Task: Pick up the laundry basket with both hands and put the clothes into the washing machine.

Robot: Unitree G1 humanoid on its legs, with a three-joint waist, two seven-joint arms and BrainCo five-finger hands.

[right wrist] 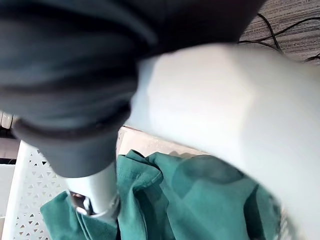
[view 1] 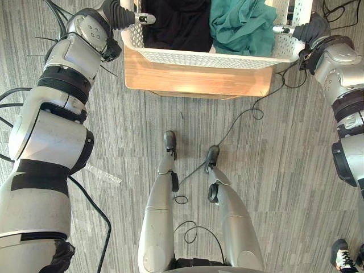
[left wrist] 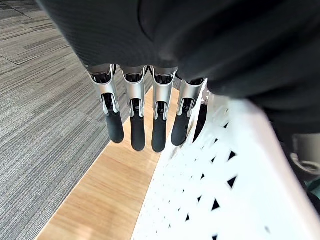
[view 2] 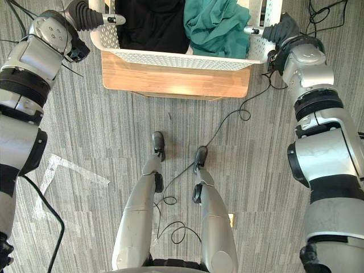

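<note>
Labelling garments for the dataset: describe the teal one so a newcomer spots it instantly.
Find the wooden table on the grey carpet; a white perforated laundry basket sits on it. Inside, on the robot's right side, lies a crumpled teal garment, the only coloured piece beside the black garment.

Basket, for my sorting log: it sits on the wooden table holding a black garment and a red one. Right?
Not red: the left eye view shows the second garment is teal. The basket does sit on the wooden table, holding it beside the black garment.
</note>
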